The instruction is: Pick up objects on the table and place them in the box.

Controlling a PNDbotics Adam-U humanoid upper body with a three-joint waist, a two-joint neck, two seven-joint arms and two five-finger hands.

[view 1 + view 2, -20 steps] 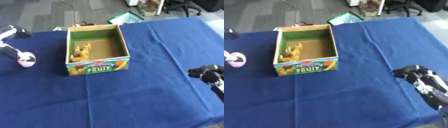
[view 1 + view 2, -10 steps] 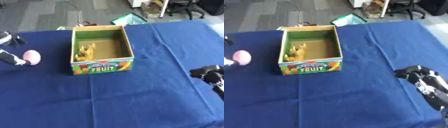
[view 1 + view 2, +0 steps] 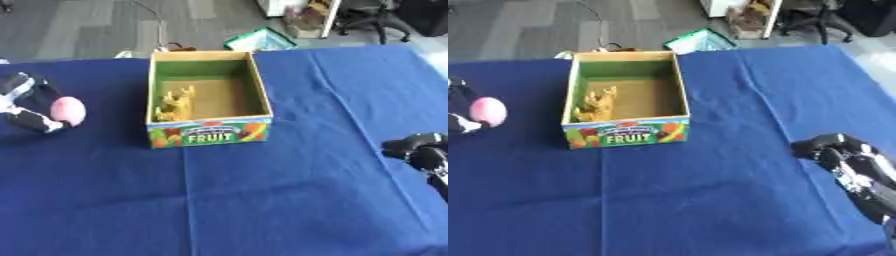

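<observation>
An open cardboard box (image 3: 206, 131) with a "FRUIT" label on its front stands at the middle back of the blue table. A yellow-brown toy (image 3: 175, 102) lies inside it against the left wall. My left hand (image 3: 24, 102) is at the left edge of the table, its fingers curled round a pink egg-shaped object (image 3: 68, 110). The hand is to the left of the box and apart from it. My right hand (image 3: 848, 157) hovers above the right edge of the table with its fingers curled and nothing in them.
The blue cloth (image 3: 262, 200) covers the whole table. Beyond the far edge lie a green-rimmed tray (image 3: 262, 40) and cables on a grey floor, with office chairs at the upper right.
My left hand with the pink object has come down. The camera has also shifted, so the box sits a little more central. The right hand has stayed in place.
</observation>
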